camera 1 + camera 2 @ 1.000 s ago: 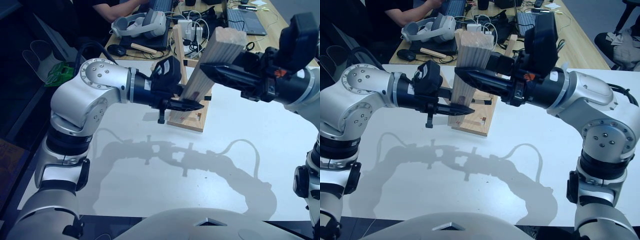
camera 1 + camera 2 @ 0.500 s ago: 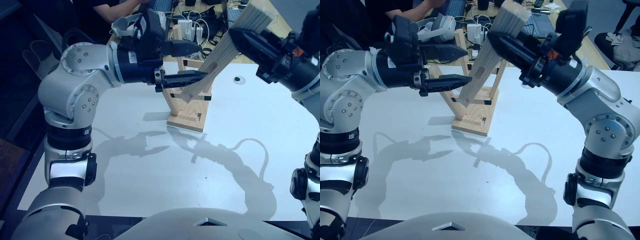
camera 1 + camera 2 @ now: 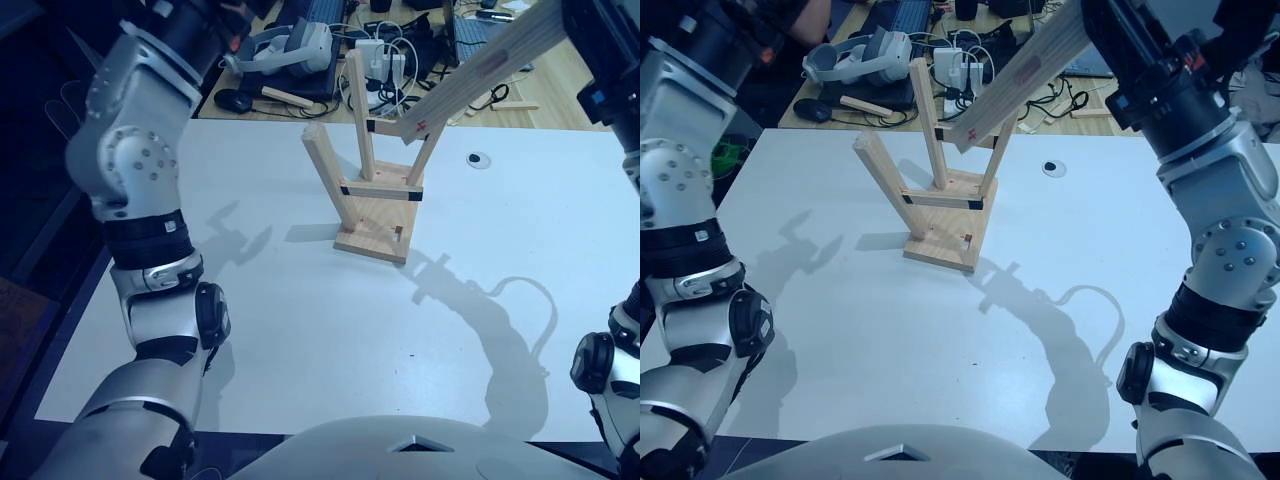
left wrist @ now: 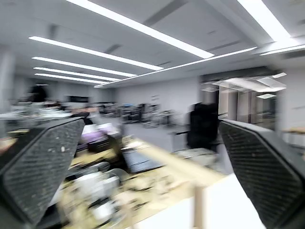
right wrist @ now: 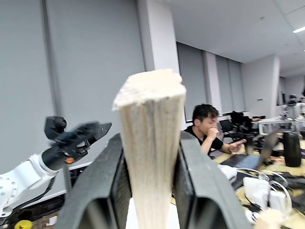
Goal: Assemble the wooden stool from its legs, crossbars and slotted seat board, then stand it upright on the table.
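Stool sits inverted on the table (image 3: pixel 300 340): seat board (image 3: pixel 365 245) flat down, three legs (image 3: pixel 327 180) standing up, one crossbar (image 3: pixel 380 191) tying the two far legs, another running from the near-left leg to a free end. Right gripper (image 5: pixel 150 138) is clamped on the loose leg (image 3: pixel 480 68), fingers tight against two opposite faces, holding it aloft and slanted. The leg's lower end hangs just beside the top of the far-right standing leg, well above the board. Left gripper (image 4: pixel 152 124) is raised high and off to the side, fingers spread wide, nothing between them. Step in hand, as I read it: seat this last leg. To do it well, tilt the leg to match the splay of the others before descending. Line its end over what looks like the open slot (image 3: pixel 397 234) at the board's near-right corner (hard to be sure from here), then lower it past the standing legs without knocking them. The board looks unrestrained, so the left gripper would do well to steady it while the leg is pressed home. The free crossbar end must meet the new leg too.
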`<state>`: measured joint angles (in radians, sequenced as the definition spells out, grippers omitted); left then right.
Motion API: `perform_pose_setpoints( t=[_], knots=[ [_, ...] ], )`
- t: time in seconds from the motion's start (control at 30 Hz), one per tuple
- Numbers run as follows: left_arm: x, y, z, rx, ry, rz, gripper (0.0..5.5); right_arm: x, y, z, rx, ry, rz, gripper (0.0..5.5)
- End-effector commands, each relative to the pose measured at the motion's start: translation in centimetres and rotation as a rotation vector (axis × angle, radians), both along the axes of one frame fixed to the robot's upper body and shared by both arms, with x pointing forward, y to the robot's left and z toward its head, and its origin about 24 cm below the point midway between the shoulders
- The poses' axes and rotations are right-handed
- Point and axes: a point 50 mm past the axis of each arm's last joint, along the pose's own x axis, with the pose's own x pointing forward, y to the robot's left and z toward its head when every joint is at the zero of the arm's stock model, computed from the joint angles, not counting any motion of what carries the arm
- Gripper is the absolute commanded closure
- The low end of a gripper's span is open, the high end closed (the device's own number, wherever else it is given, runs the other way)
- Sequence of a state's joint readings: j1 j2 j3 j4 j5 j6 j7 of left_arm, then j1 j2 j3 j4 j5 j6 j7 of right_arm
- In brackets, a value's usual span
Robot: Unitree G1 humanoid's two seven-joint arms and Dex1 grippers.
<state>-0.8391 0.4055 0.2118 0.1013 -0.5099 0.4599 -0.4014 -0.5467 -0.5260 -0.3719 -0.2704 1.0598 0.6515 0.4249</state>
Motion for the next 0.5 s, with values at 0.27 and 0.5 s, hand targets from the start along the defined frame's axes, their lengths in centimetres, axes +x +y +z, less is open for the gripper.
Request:
perform_pose_setpoints(
  t=[0.27,0.5],
  knots=[
    [1.2,0.7,-10.3,0.196,0.226,0.243,0.14,0.9,-1.6,-3.7,-0.008,0.114,-0.105,4.50],
    [-0.8,-3.2,-10.1,0.262,0.265,-0.061,0.14,1.5,-2.9,-7.2,-0.009,0.229,-0.193,4.50]
  ],
)
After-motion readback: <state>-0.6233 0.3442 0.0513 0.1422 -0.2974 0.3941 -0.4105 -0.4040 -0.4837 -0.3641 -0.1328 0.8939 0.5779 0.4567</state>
